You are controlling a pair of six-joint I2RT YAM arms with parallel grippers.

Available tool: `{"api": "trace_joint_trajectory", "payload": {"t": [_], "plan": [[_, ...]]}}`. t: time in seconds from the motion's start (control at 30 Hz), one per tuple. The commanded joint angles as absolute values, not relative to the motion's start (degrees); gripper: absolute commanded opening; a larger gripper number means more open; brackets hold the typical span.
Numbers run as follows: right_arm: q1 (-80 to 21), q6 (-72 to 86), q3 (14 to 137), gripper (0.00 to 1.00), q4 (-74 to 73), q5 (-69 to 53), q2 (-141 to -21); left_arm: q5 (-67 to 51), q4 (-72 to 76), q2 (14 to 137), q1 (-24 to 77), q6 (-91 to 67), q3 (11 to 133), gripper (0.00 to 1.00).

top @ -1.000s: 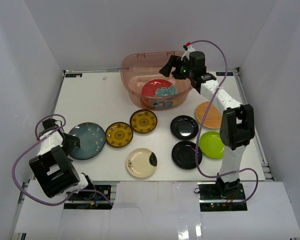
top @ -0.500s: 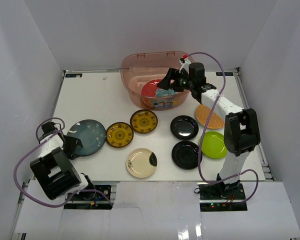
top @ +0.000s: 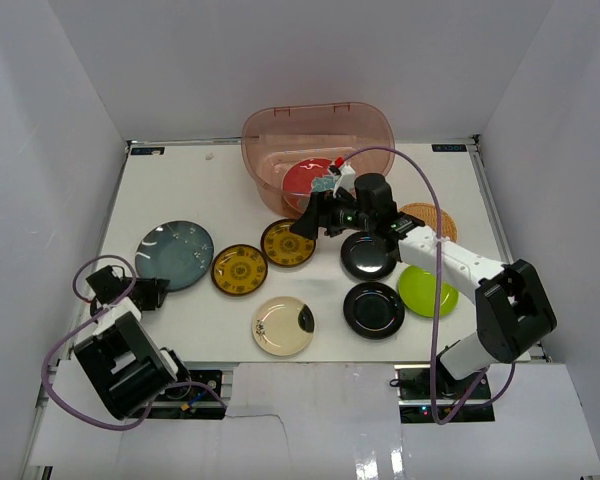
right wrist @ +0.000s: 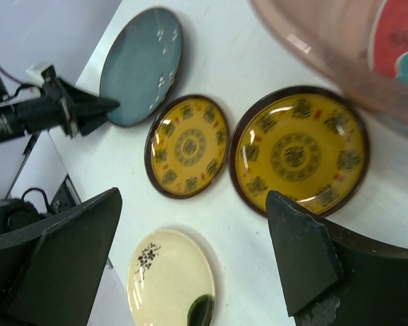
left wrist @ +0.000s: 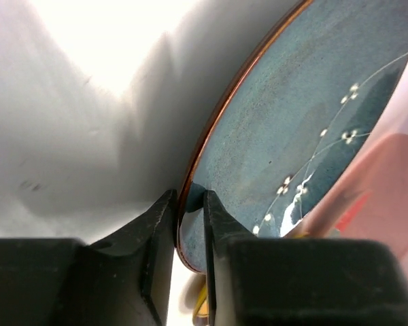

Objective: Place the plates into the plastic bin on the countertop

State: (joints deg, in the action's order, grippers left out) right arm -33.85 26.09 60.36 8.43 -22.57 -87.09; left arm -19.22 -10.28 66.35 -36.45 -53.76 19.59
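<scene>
Left gripper (left wrist: pixel 188 201) pinches the blue plate (left wrist: pixel 306 122) at its rim. Right gripper (right wrist: pixel 190 234) gapes empty above yellow plates (right wrist: pixel 188 146) on the white countertop (right wrist: pixel 238 54), between white walls (top: pixel 280 60).

Bin (top: pixel 265 135): translucent pinkish plastic, smooth, glossy.
Blue plate (left wrist: pixel 306 129): finely speckled glaze, low sheen, coppery rim.
Yellow plates (right wrist: pixel 299 157): glossy, glare on the glaze.
Black plates (top: pixel 372 308): high gloss, white highlights.
Orange plate (top: pixel 438 212): woven texture, possibly rattan; view too coarse to confirm.
Green plate (top: pixel 425 292) and cream plate (right wrist: pixel 170 278): smooth, soft sheen.
Countertop (top: pixel 180 190): matt white.
Left gripper (left wrist: pixel 189 204): matt black plastic, fine surface grain.
Right gripper (right wrist: pixel 194 197): matt black, rough chipped edge on one finger.
</scene>
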Motion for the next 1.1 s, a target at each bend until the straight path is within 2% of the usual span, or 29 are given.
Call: {"api": "trace_joint_trajectory", "payload": {"t": [0.0, 0.1, 0.17, 0.23, 0.27, 0.3, 0.33, 0.4, 0.43, 0.5, 0.63, 0.73, 0.83, 0.93, 1.07], "plan": [[-36.2, 25.3, 57.9, 0.93, 11.3, -20.6, -84.2, -14.0, -9.4, 72.6, -37.3, -54.7, 16.4, 0.4], [-37.7, 25.3, 56.4, 0.93, 11.6, -19.2, -83.0, -15.6, -6.9, 73.4, -37.3, -55.6, 15.3, 0.63], [-38.3, 25.6, 55.9, 0.93, 11.5, -19.1, -82.4, -16.3, -4.3, 73.2, -37.4, -56.6, 14.1, 0.71], [-38.7, 25.7, 55.2, 0.93, 11.6, -18.9, -81.7, -17.0, -2.6, 74.0, -37.4, -57.2, 13.0, 0.72], [-39.0, 25.8, 54.8, 0.93, 11.8, -18.8, -81.3, -17.8, -1.1, 74.4, -37.4, -57.4, 13.0, 0.68], [-39.1, 25.9, 54.7, 0.93, 12.2, -18.8, -81.0, -18.2, -0.4, 75.0, -37.4, -57.7, 13.1, 0.58], [-39.2, 26.0, 54.1, 0.93, 12.5, -18.7, -80.6, -18.3, -0.4, 75.4, -37.4, -57.9, 13.0, 0.35], [-39.4, 26.2, 53.9, 0.93, 12.7, -18.7, -80.2, -18.3, 2.2, 76.5, -37.4, -58.4, 13.3, 0.23], [-39.5, 26.3, 53.9, 0.93, 12.7, -18.8, -79.9, -18.1, 2.7, 76.7, -37.4, -58.4, 13.3, 0.08], [-39.6, 26.1, 53.9, 0.93, 12.6, -19.0, -79.5, -18.2, 3.0, 76.3, -37.4, -58.0, 13.4, 0.0], [-41.0, 25.8, 54.1, 0.94, 12.3, -20.1, -79.5, -17.4, 0.4, 69.8, -37.4, -57.9, 15.2, 0.0], [-42.7, 25.3, 55.3, 0.93, 11.0, -21.3, -80.5, -18.2, -1.3, 60.1, -37.4, -57.7, 18.1, 0.0], [-43.8, 26.7, 56.2, 0.9, 11.7, -23.8, -81.9, -22.9, -0.5, 51.9, -37.5, -58.4, 21.3, 0.0], [-44.6, 29.7, 57.4, 0.9, 13.9, -25.7, -83.5, -29.2, -0.6, 50.2, -37.1, -59.4, 24.8, 0.0], [-44.7, 33.6, 60.3, 0.9, 15.5, -27.0, -85.6, -38.5, 8.4, 51.3, -34.7, -64.4, 25.4, 0.0]]}}
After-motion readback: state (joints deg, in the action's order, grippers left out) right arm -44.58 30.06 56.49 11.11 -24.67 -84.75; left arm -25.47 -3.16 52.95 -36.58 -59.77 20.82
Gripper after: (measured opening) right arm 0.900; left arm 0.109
